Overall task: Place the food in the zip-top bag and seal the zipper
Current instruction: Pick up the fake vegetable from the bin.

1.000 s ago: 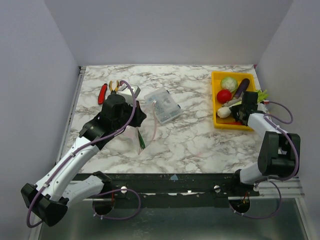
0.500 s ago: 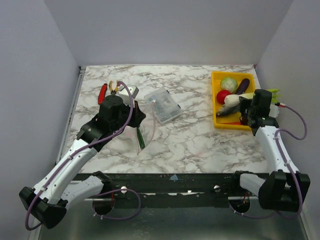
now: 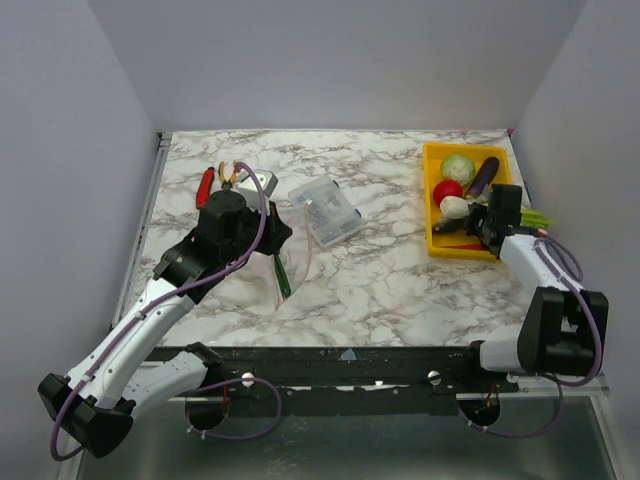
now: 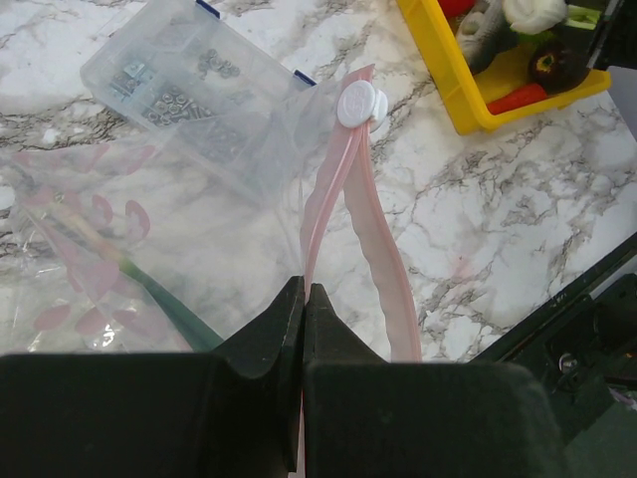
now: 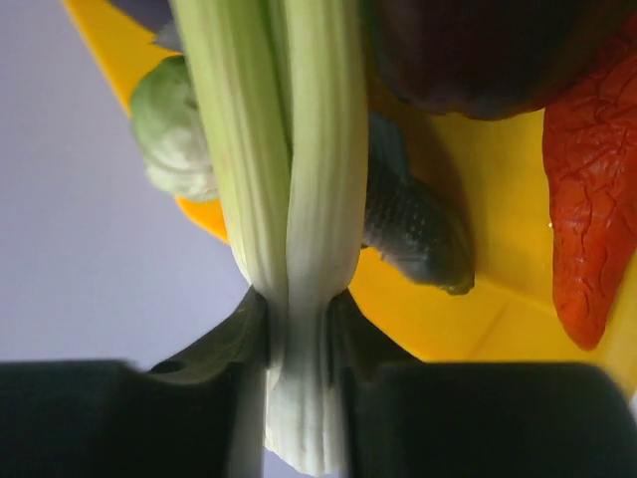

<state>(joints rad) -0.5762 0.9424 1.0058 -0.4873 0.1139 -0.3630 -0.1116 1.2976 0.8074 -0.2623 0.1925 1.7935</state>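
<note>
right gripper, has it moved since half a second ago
Yes: the right gripper shifted left, toward the yellow tray's right wall, opening around a pale green stalk.

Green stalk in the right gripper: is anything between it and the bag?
Only the clear box lies near that path, beside the bag; the stalk, carried above it, should meet nothing visible.
</note>
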